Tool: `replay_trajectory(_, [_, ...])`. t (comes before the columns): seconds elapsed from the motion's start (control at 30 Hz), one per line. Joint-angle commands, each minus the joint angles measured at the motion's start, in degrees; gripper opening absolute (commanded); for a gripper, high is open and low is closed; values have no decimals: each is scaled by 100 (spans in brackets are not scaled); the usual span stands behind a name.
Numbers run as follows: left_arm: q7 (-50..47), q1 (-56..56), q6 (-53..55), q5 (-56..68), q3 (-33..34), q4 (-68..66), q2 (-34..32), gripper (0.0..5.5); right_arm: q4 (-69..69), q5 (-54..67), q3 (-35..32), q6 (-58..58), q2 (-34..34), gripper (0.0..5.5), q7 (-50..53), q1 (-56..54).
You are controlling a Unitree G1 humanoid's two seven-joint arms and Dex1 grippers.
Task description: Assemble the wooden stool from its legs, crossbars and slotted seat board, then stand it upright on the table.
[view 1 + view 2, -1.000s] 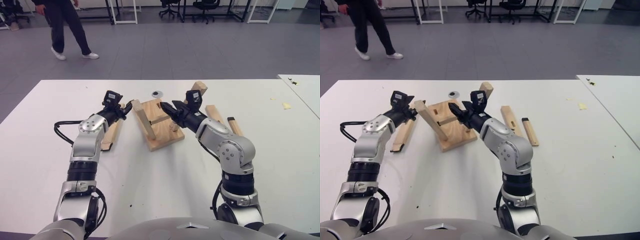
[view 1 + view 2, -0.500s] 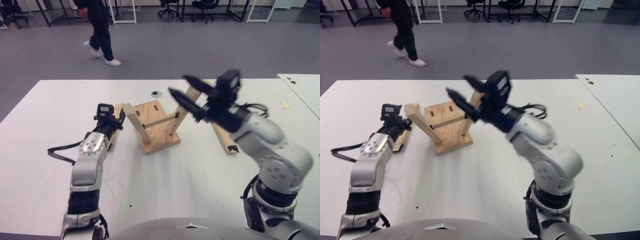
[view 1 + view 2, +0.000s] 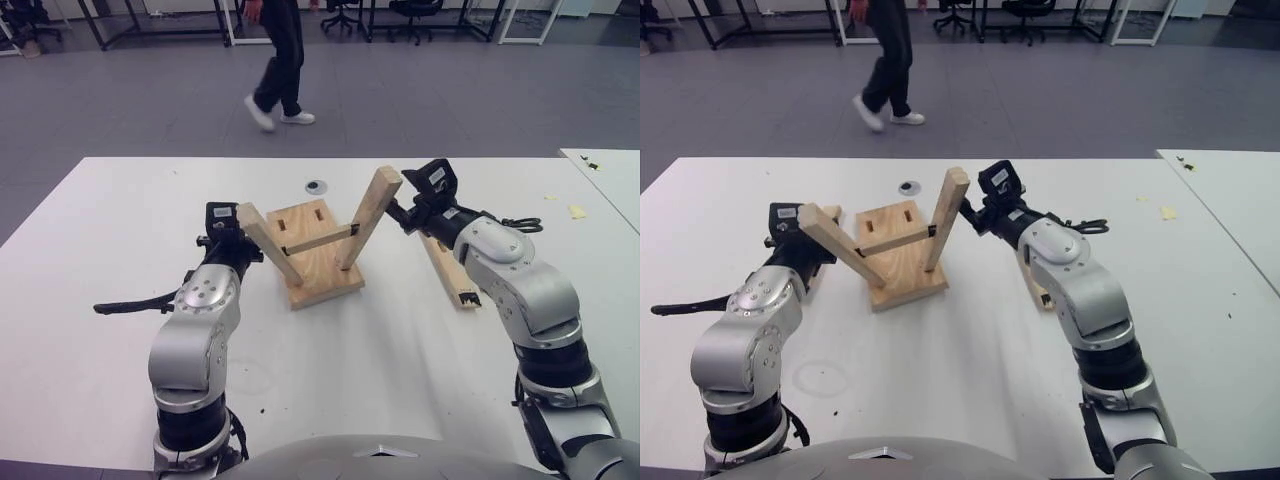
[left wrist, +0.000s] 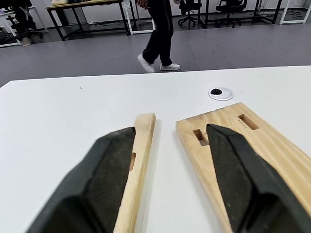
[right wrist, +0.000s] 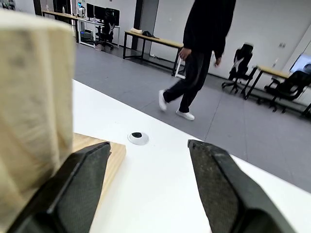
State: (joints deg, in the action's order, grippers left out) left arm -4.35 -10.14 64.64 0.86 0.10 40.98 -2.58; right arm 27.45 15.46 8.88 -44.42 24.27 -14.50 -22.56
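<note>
The slotted seat board (image 3: 322, 262) lies flat on the white table (image 3: 330, 370). Two wooden legs stand up from it, splayed apart: the left leg (image 3: 266, 245) and the right leg (image 3: 368, 216). A thin crossbar (image 3: 318, 239) joins them. My left gripper (image 4: 170, 132) is open, low beside the left leg's upper end, with a loose leg (image 4: 139, 155) on the table under it. My right gripper (image 5: 148, 145) is open just right of the right leg's top (image 5: 29, 92), with nothing between its fingers.
Loose wooden pieces (image 3: 447, 268) lie on the table below my right forearm. A round grommet (image 3: 315, 186) sits behind the board. A second white table (image 3: 612, 172) stands at the far right. Bare tabletop stretches in front of the board.
My right arm rose from over the board, then came down to the right of the right leg's top. My left arm shifted beside the left leg.
</note>
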Motion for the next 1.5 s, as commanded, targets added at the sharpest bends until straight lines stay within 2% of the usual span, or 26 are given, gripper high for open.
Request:
replay_trajectory(0.03, [203, -443, -299, -32, -885, -637, 98, 269, 798, -124, 764, 41, 237, 303, -555, -137])
replay_trajectory(0.2, [517, -667, -609, -244, -1632, -1039, -63, 269, 1282, -473, 1324, -336, 534, 303, -747, -27])
replay_trajectory(0.3, [665, -904, -768, -280, -1820, -1238, -50, 269, 1498, -504, 1474, -475, 598, 303, -875, 51])
replay_trajectory(0.37, [704, -950, -898, -261, -1826, -1387, -22, 269, 1664, -489, 1446, -521, 615, 303, -914, 100])
replay_trajectory(0.47, [932, -747, -1189, -63, -1630, -1414, -102, 269, 1904, -447, 1044, -512, 765, 303, -904, 258])
replay_trajectory(0.57, [2031, -261, -2224, 219, -898, -1510, -1156, 269, 2355, 58, -56, -288, 1144, 303, -1345, 839])
replay_trajectory(0.6, [2492, -93, -2663, 356, -454, -1730, -1603, 269, 2520, 365, -360, -200, 1161, 303, -1600, 923])
replay_trajectory(0.67, [3191, 0, -3537, 572, 413, -2698, -2377, 269, 2735, 998, -560, -95, 963, 303, -1969, 880])
replay_trajectory(0.73, [3545, -117, -4288, 533, 801, -3738, -2979, 269, 2510, 1064, -526, 165, 1013, 303, -2151, 857])
replay_trajectory(0.8, [3792, -146, -4657, 502, 908, -4186, -3307, 269, 1951, 794, -553, 543, 1254, 303, -2315, 913])
replay_trajectory(0.83, [4046, 2, -4770, 546, 879, -4176, -3464, 269, 1383, 269, -356, 867, 1539, 303, -2314, 887])
replay_trajectory(0.9, [4841, 723, -4811, 664, 700, -3598, -3974, 269, -61, -791, 200, 1358, 1959, 303, -2187, 792])
replay_trajectory(0.97, [5846, 1702, -4367, 892, 569, -2554, -4776, 269, -1037, -1441, 658, 1850, 2124, 303, -2241, 980])
replay_trajectory(1.07, [6918, 2707, -3706, 1204, 485, -1244, -5783, 269, -1595, -1947, 1128, 2455, 2325, 303, -2557, 1368])
replay_trajectory(1.13, [7130, 2765, -3555, 1154, 189, -896, -6038, 269, -1410, -1813, 1164, 2508, 2487, 303, -3015, 1597])
replay_trajectory(1.27, [6310, 1656, -4005, 622, -1037, -2080, -4621, 269, -573, -1578, 1196, 2328, 3044, 303, -3961, 2061])
replay_trajectory(1.33, [6001, 1103, -4517, 363, -1461, -2953, -3914, 269, -165, -1360, 1267, 2116, 2896, 303, -4125, 2194])
replay_trajectory(1.43, [5795, -48, -5205, 555, -1367, -4495, -2878, 269, 235, -1009, 1253, 1832, 2770, 303, -4325, 2452])
replay_trajectory(1.5, [5677, -1022, -5825, 414, -1247, -5824, -2505, 269, 454, -711, 1132, 1705, 2689, 303, -4421, 2545])
